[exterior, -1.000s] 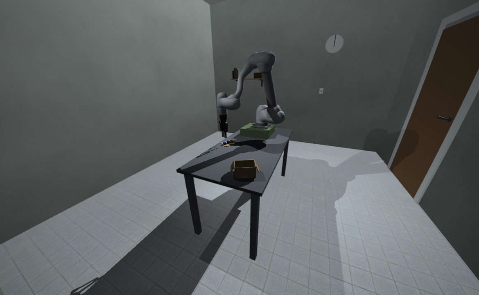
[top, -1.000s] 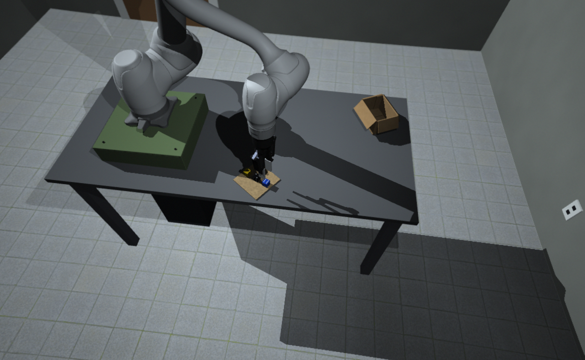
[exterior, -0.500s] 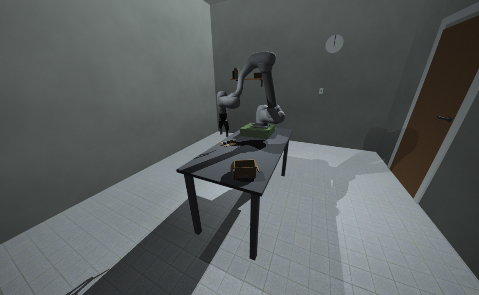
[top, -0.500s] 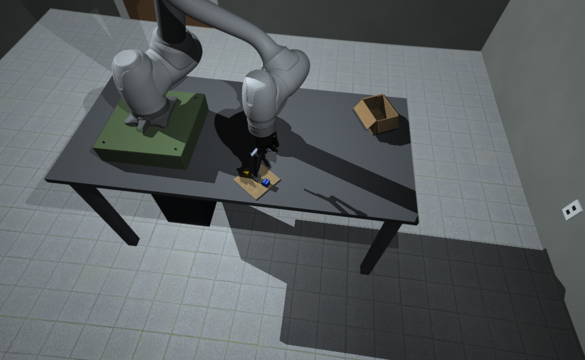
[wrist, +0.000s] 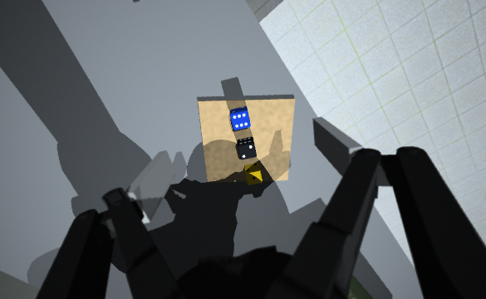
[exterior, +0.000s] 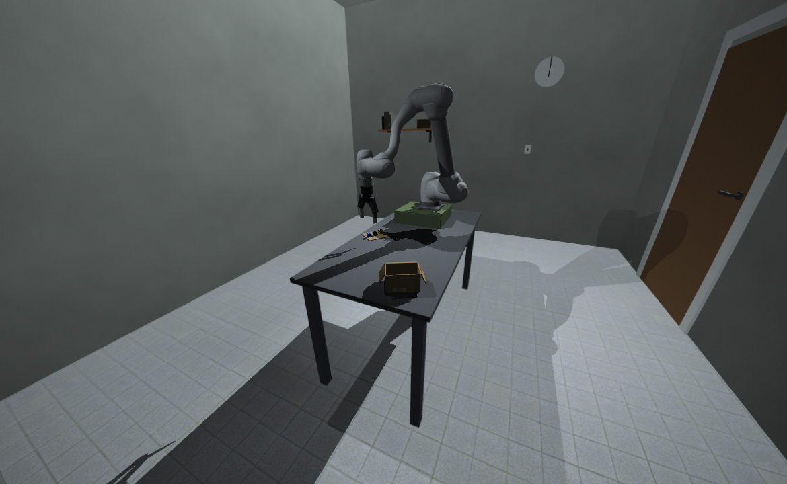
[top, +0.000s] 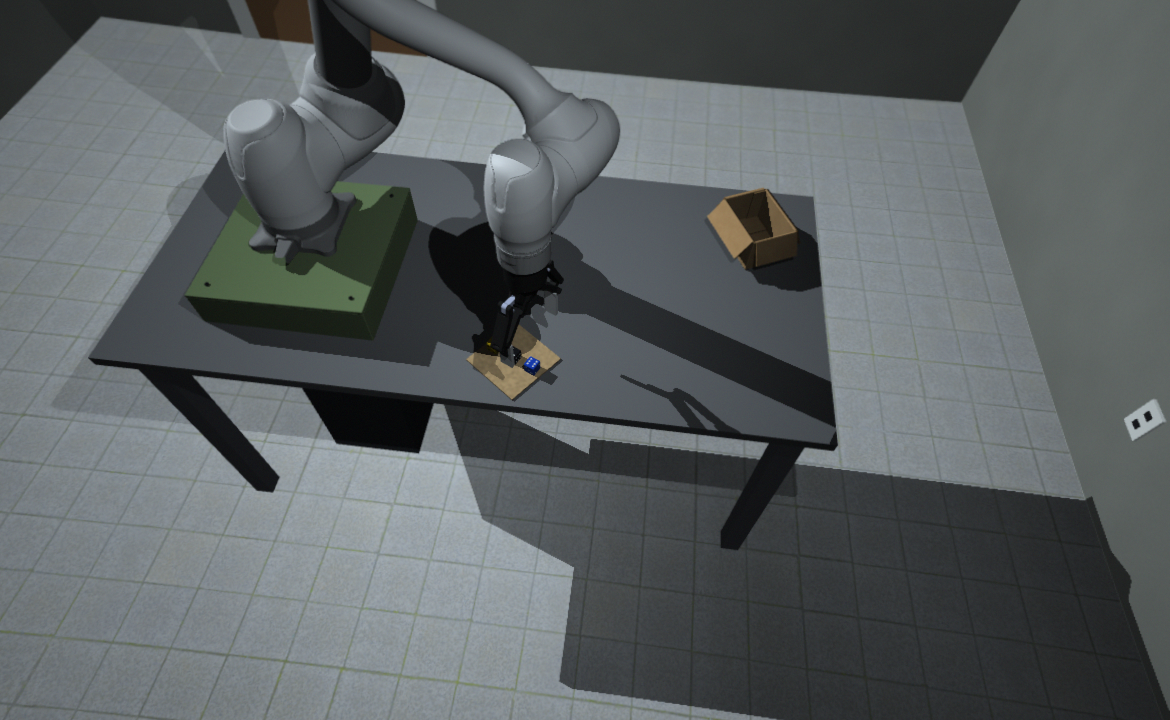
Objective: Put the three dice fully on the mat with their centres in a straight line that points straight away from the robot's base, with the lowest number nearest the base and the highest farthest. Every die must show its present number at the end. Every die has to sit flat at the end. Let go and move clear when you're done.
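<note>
1. A dark bench (top: 678, 295) stands on a pale tiled floor (top: 213, 582); black legs hold it up.
2. An open cardboard box (top: 753, 227) sits near one far corner of the bench, flaps spread.
3. A green block (top: 338, 295) rests at the opposite end.
4. A brown door (exterior: 739, 162) with a dark handle fills one wall; a round clock (exterior: 549, 70) hangs on the grey wall beside it; a small wall shelf (exterior: 405, 128) carries dark items.
5. A white socket plate (top: 1144, 419) sits low on another wall.

The room is dim, lit by one hard light that throws long, sharp shadows across the table (top: 661, 295) and floor (exterior: 504, 361). The arm's shadow darkens the near part of the mat (wrist: 267, 116) in the wrist view; the pictures are sharp, without glare.
</note>
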### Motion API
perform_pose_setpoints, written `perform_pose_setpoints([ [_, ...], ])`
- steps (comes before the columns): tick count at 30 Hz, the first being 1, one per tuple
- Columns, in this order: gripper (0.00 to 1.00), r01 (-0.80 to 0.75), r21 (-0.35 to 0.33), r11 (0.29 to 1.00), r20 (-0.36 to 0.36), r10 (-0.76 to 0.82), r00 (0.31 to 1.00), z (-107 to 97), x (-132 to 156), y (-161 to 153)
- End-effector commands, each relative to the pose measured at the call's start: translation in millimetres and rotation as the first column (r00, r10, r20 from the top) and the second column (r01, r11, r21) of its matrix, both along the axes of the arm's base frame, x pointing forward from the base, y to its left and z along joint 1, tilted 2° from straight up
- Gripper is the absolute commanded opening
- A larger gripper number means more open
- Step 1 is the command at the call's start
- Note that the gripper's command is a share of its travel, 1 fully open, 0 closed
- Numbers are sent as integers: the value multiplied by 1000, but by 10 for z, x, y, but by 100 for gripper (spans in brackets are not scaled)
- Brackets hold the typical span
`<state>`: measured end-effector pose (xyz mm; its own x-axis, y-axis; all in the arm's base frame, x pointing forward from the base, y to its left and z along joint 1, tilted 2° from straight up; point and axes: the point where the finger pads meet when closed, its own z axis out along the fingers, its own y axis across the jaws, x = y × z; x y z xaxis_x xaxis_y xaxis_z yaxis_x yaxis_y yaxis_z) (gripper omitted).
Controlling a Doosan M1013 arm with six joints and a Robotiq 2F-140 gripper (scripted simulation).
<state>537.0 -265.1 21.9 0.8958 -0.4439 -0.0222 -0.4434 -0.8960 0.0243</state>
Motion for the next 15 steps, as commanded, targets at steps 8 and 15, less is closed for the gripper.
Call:
perform_pose_setpoints([
  [8, 100, 0, 0, 1000, 1, 0, 1000, 113, 8, 0],
  [15, 100, 0, 0, 1000, 1, 0, 1000, 391, 16, 3],
])
